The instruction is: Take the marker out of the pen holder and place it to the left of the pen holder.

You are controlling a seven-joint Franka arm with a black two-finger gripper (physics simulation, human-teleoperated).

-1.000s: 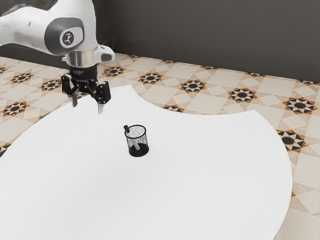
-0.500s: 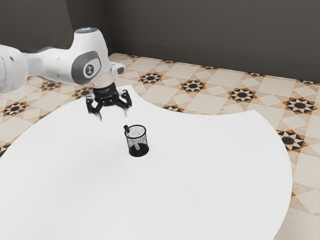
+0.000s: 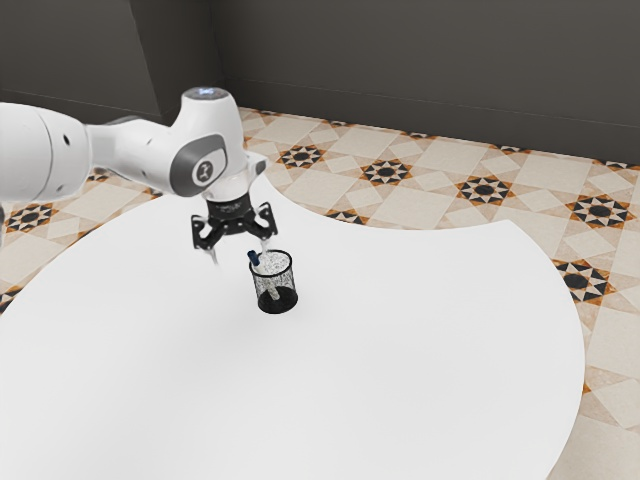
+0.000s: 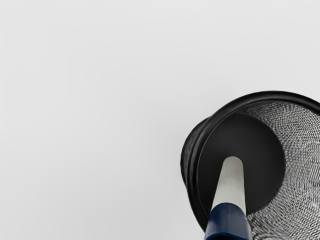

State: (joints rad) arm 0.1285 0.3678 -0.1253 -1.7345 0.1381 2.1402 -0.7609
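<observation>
Markings: round emblem [image 3: 204, 172], dark figure on a white disc, set in a dark grey panel on the arm [image 3: 125, 152]; fine detail too small to read. On the arm's top cap [image 3: 206, 93], a small bluish-white mark, likewise illegible.

Gripper [image 3: 239, 252]: fingers spread, a gap between them, tips pointing down. Position in the exterior view: up and to the left of the pen holder [image 3: 289, 284], one fingertip near the marker [image 3: 254, 259]. Contact between fingertip and marker: cannot tell.

Marker: inside the pen holder, tilted. Blue end up at the rim, on the side toward the exterior view's left; pale body slopes down to the black base. Wrist view agrees: blue end nearest the camera, pale shaft running down inside the black rim and mesh wall.

Edges and room: pen holder upright on the white tabletop [image 3: 400, 370], well apart from its edges. Far edge curves inward, meeting the rounded side at a corner. Broad white surface on both sides of the holder and in front. Patterned floor [image 3: 435, 180] beyond, then dark wall [image 3: 400, 65].
</observation>
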